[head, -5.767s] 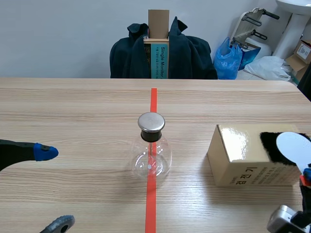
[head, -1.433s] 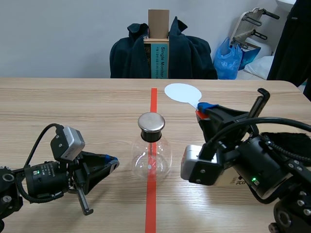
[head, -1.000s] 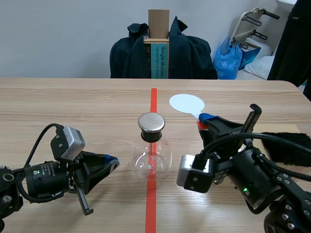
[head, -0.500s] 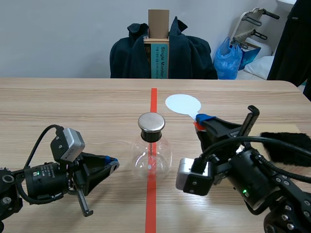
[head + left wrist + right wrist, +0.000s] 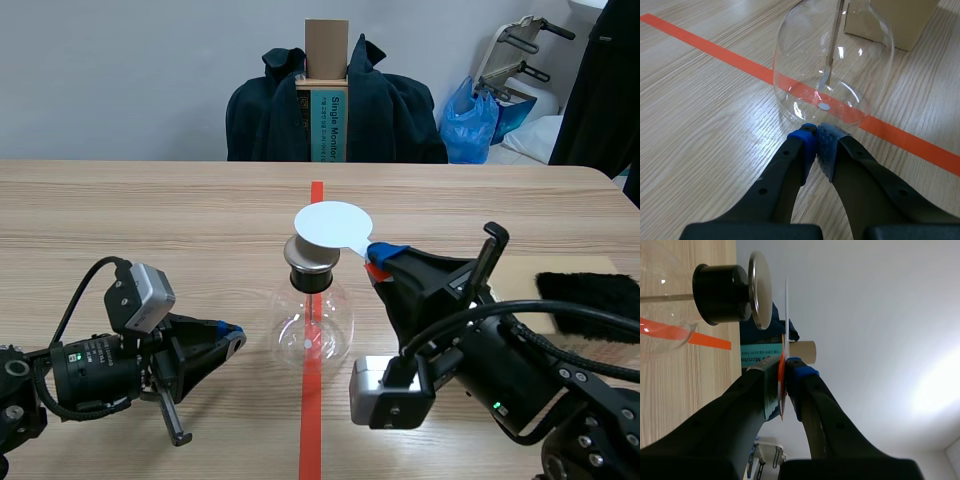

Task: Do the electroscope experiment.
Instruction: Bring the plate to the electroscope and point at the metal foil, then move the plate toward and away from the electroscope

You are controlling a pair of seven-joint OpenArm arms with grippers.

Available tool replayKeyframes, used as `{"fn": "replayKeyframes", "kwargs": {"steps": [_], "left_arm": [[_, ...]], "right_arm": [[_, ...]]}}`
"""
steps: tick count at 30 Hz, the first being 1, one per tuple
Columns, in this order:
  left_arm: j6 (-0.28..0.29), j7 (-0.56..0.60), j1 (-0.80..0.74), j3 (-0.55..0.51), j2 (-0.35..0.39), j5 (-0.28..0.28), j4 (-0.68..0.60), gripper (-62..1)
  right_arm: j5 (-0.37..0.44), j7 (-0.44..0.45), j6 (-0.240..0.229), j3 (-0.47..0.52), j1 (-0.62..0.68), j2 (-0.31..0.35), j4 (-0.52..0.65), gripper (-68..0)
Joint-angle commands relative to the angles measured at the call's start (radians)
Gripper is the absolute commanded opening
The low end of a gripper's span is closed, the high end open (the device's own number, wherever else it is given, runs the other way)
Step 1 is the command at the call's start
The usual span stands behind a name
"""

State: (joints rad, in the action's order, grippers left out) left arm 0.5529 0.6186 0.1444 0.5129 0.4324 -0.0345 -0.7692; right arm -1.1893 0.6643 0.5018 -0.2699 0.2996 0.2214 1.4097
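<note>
The electroscope, a clear glass flask [image 5: 312,332] with a black stopper and a round metal cap [image 5: 312,253], stands on the orange-red tape line. My right gripper [image 5: 378,257] is shut on the orange-red handle of a white round paddle [image 5: 332,224], which hovers over the cap. In the right wrist view the paddle [image 5: 786,310] shows edge-on, a slim gap from the metal cap [image 5: 760,290], with the right gripper [image 5: 783,365] shut on its handle. My left gripper [image 5: 232,338] lies low at the flask's left, shut on nothing. Its tips [image 5: 816,137] almost touch the flask [image 5: 832,60].
A cardboard box [image 5: 523,281] stands at the right behind my right arm, with a black fur cloth [image 5: 590,300] on it. The box [image 5: 890,20] also shows beyond the flask. Past the table's far edge are a chair with a dark jacket [image 5: 400,115] and a blue bag [image 5: 470,120].
My right arm has carried the white paddle leftward, from beside the flask at its right to over the metal cap. The left arm has moved lower and shut its gripper.
</note>
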Motion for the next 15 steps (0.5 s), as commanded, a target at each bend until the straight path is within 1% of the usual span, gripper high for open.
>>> {"fn": "replayKeyframes", "kwargs": {"steps": [1, 8, 15], "left_arm": [[0.002, 0.013, 0.005, -0.005, -0.002, 0.007, -0.011, -58.2], [0.002, 0.013, 0.005, -0.005, -0.002, 0.007, -0.011, -58.2], [0.002, 0.013, 0.005, -0.005, -0.002, 0.007, -0.011, -58.2]], "right_arm": [[0.008, 0.017, 0.014, 0.007, -0.014, 0.0, 0.007, -66.7], [0.008, 0.069, 0.014, 0.007, -0.014, 0.0, 0.007, -66.7], [0.008, 0.084, 0.014, 0.007, -0.014, 0.0, 0.007, -66.7]]}}
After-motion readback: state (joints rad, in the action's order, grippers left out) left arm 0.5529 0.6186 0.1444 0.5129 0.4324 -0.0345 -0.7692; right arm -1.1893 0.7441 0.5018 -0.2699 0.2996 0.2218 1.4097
